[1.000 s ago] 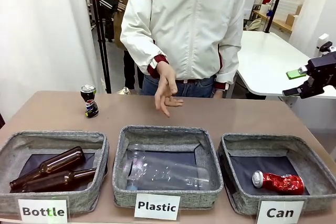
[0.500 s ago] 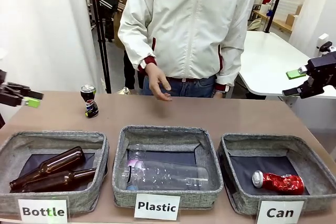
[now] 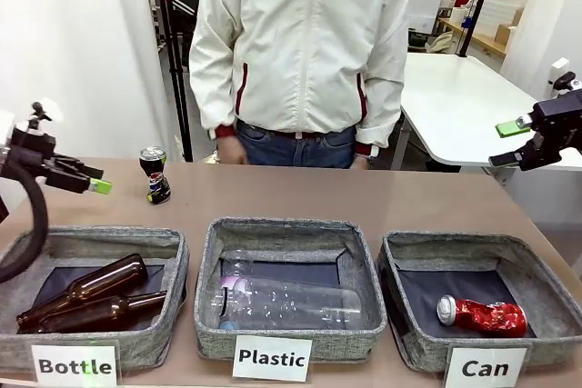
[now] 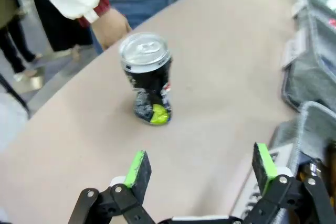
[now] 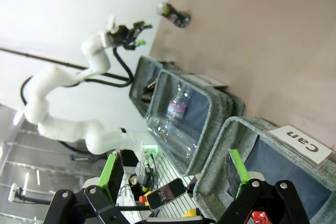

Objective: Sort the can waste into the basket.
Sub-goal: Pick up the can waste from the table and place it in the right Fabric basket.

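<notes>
The black can [image 3: 155, 174] stands upright on the table's far left, with white and blue markings and a dented base; it is also in the left wrist view [image 4: 148, 85]. My left gripper [image 3: 95, 179] hangs open just left of it, a short way off, its green pads apart [image 4: 202, 165]. The shiny red can [image 3: 480, 315] lies crushed inside the grey basket [image 3: 427, 352] labelled "Can" at the front right. My right gripper [image 3: 506, 144] is open and empty, high at the far right; in its own view [image 5: 172, 170] it looks down on the Can basket [image 5: 231, 124].
Two brown bottles [image 3: 91, 293] lie in the "Bottle" basket [image 3: 173, 270]. A clear plastic bottle [image 3: 291, 302] lies in the "Plastic" basket [image 3: 282, 229]. A person [image 3: 300, 52] stands at the far edge, one hand [image 4: 110, 27] behind the black can. A white table [image 3: 464, 106] stands back right.
My left arm has come in from the left and is now near the black can. The person has drawn the hand back from over the table. The right gripper has not moved.
</notes>
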Controlling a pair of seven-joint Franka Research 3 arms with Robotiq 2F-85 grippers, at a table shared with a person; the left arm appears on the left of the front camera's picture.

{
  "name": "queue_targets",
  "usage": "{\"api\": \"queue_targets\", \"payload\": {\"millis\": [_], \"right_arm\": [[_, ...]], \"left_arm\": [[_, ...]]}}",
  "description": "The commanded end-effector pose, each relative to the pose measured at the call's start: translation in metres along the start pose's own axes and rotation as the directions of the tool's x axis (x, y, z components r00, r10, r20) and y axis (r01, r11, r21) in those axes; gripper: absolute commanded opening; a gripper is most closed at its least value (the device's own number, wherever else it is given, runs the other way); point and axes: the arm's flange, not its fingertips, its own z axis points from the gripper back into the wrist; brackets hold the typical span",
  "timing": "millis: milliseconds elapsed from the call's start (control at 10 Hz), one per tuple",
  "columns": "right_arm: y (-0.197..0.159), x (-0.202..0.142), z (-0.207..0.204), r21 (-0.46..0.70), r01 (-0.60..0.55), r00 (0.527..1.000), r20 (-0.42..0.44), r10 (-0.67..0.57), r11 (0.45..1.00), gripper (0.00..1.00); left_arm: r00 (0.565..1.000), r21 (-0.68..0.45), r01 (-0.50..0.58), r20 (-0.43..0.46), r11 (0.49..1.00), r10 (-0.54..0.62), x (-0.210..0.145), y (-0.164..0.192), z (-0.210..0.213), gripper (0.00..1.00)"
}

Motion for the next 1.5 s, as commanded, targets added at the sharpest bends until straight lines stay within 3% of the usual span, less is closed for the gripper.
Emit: {"api": "queue_targets", "payload": {"millis": [0,200,800,1400], "right_arm": [[0.002,-0.001,0.003,0.004,-0.02,1.0,-0.007,0.02,1.0,1.0],[0.002,-0.001,0.003,0.004,-0.02,1.0,-0.007,0.02,1.0,1.0],[0.002,-0.001,0.003,0.004,-0.02,1.0,-0.007,0.02,1.0,1.0],[0.002,-0.001,0.003,0.004,-0.02,1.0,-0.007,0.02,1.0,1.0]], "left_arm": [[1.0,0.055,0.017,-0.004,0.998,-0.017,-0.003,-0.011,-0.032,1.0],[0.999,0.146,0.035,-0.003,0.989,-0.035,-0.007,-0.017,-0.058,1.0],[0.999,0.269,0.036,0.023,0.963,-0.044,-0.003,-0.011,-0.098,1.0],[0.999,0.339,-0.017,0.054,0.941,-0.001,0.004,0.011,-0.118,1.0]]}}
